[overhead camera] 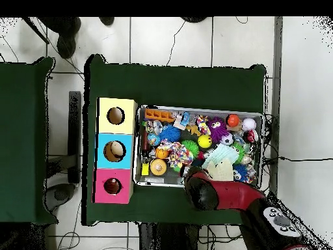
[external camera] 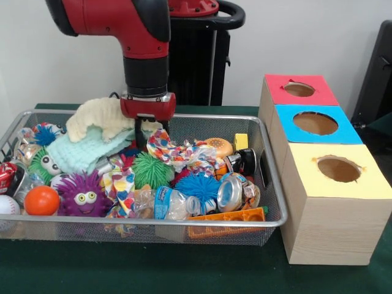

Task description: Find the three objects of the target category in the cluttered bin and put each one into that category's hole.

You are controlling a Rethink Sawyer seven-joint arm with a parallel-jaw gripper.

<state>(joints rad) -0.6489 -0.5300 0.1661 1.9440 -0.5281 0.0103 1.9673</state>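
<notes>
The gripper (external camera: 147, 131) was down in the wire bin (external camera: 269, 184), buried among cloths; it was open. A colourful spotted cloth lay just beside it, the cream cloth (external camera: 101, 116) against its other side, the three-hole box (external camera: 324, 184) well apart.

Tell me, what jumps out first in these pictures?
The big red and black robot arm reaches down into the far side of a wire mesh bin heaped with bright toys, its gripper buried among the cloths. Near the front, a purple fuzzy ball with googly eyes sits beside an orange ball. Beside the bin stand three wooden boxes with holes, topped red, blue and yellow.
</notes>
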